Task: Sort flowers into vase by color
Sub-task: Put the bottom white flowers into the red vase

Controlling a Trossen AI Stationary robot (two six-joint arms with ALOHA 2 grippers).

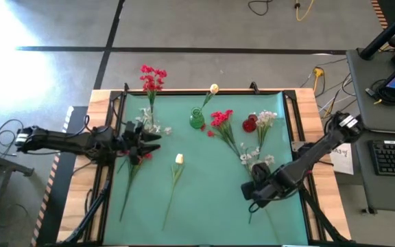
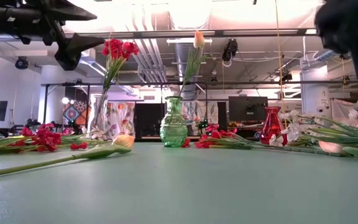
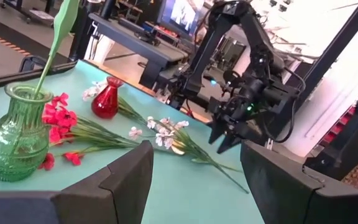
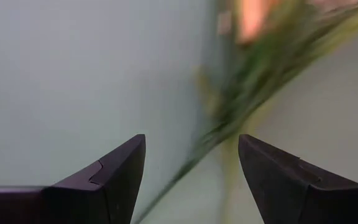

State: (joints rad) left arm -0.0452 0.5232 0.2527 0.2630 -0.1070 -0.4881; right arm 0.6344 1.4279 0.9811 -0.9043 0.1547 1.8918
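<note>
On the green mat [image 1: 204, 219] of the table [image 1: 98, 103], the flowers are seen partly in vases and partly lying flat. A red flower [image 1: 152, 77] is held upright in a clear vase [image 1: 151, 125] at the far left of the mat, and a cream-yellow bud [image 1: 214, 89] is placed in the green vase [image 1: 197, 119] at the far middle, its stem leaning a little. The red vase [image 1: 250, 124] is seen just right of it, with a white spray [image 1: 266, 119] lying beside it, the bloom toward the far edge. A bunch of red blooms [image 1: 220, 122] lies between the green and red vases, its stem running toward the near right. A loose cream-yellow flower [image 1: 178, 160] lies in the middle of the mat with its long axis going from the bloom at the far end to the stem end near the front edge. Another red flower [image 1: 141, 156] lies at the left, its stem also pointing to the near edge. Further white sprays [image 1: 254, 158] lie at the right. The right hand [image 1: 254, 193] is lowered just over the stem of these sprays, with its fingers [image 4: 114, 177] spread and nothing between them. The left hand [image 1: 149, 141] is held above the mat beside the clear vase, released as well, its fingers [image 3: 126, 180] apart.
</note>
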